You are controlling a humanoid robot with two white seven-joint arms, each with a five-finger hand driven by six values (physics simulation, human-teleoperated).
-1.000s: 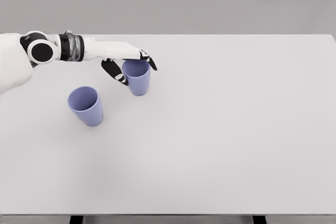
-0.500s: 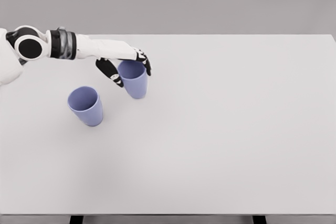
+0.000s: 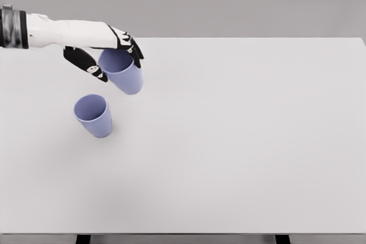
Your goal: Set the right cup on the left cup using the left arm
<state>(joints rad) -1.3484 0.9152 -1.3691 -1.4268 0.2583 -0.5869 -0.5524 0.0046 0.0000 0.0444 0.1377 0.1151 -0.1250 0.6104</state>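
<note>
Lavender-blue was the colour of both cups on the pale grey counter (image 3: 240, 141). The left hand (image 3: 106, 52), reaching in from the left edge on its white arm, was clamped on the right cup (image 3: 123, 71): dark fingers (image 3: 132, 48) curled over the far side of the rim while the thumb (image 3: 86, 64) pressed the near side. That cup hung tilted, its mouth turned up and to the left, its base lower right, and it appeared clear of the counter. The left cup (image 3: 93, 115) stood upright on the counter, open end up, below and slightly left of the held one, apart from it. No right arm showed.
</note>
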